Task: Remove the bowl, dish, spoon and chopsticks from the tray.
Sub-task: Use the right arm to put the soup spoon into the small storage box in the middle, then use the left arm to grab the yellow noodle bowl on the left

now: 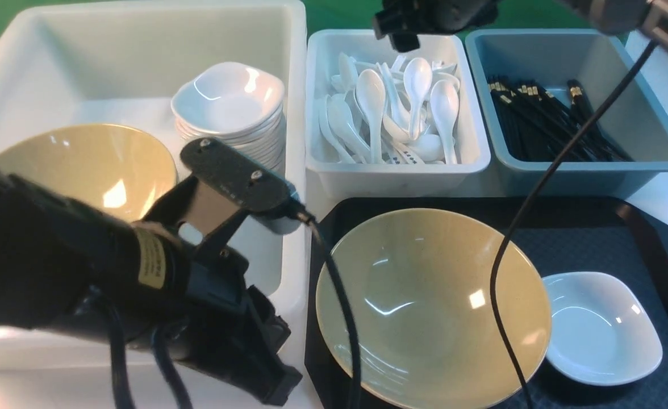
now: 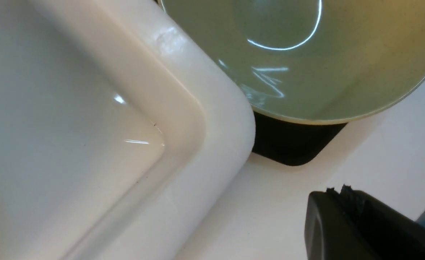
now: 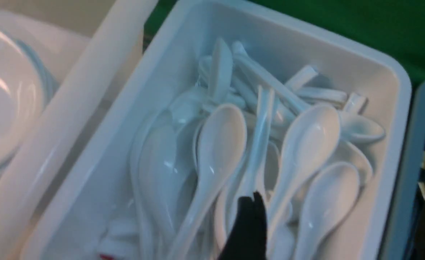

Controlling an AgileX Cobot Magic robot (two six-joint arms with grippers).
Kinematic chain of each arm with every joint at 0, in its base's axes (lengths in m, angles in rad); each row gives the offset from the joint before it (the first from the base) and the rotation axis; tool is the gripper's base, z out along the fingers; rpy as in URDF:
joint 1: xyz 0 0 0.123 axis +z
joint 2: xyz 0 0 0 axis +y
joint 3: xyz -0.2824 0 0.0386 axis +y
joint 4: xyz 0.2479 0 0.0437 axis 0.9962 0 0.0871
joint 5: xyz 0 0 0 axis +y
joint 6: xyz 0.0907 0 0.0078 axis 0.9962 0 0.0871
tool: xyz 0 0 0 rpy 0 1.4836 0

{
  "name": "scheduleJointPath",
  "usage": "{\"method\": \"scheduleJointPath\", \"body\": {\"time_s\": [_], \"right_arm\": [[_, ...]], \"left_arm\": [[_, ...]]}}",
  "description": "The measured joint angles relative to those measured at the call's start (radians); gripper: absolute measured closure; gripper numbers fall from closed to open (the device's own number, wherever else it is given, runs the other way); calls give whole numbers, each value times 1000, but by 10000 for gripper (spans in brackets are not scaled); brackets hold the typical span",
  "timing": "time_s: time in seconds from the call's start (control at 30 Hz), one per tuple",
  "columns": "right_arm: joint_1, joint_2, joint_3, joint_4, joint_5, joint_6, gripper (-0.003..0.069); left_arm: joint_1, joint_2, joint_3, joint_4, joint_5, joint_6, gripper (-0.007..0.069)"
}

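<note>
The black tray (image 1: 595, 238) carries the olive-tan bowl (image 1: 433, 307) and, to its right, the small white dish (image 1: 601, 326). Several white spoons (image 1: 393, 108) lie in the small white tub (image 1: 396, 173); which one is the task's spoon I cannot tell. Black chopsticks (image 1: 538, 119) lie in the grey-blue bin (image 1: 595, 170). My right gripper (image 1: 405, 37) hovers over the spoon tub, jaws wide open (image 3: 342, 202) above the spoons (image 3: 227, 144), holding nothing. My left gripper (image 1: 280, 389) is shut and empty (image 2: 337, 189), held well above the table by the tray's near-left corner (image 2: 292, 144), beside the bowl (image 2: 306, 54).
A large white tub (image 1: 141, 34) on the left holds a second tan bowl (image 1: 84, 165) and a stack of white dishes (image 1: 232, 108); its corner (image 2: 216, 119) sits close to my left gripper. The right arm's black cable (image 1: 516, 238) hangs across the tray.
</note>
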Motion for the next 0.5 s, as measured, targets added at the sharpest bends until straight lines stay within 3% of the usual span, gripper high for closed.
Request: {"method": "scheduleJointPath", "body": {"time_s": [0.07, 0.17, 0.37, 0.5], "right_arm": [[36, -68, 5, 7, 125, -102, 138], [90, -171, 45, 13, 188, -164, 216], [205, -432, 213, 21, 186, -186, 392], [274, -605, 383, 21, 167, -186, 489]], "left_arm": [[0, 48, -66, 0, 40, 23, 636], [30, 128, -180, -19, 88, 82, 636], [175, 297, -367, -165, 125, 285, 636], [194, 419, -509, -190, 152, 403, 622]]}}
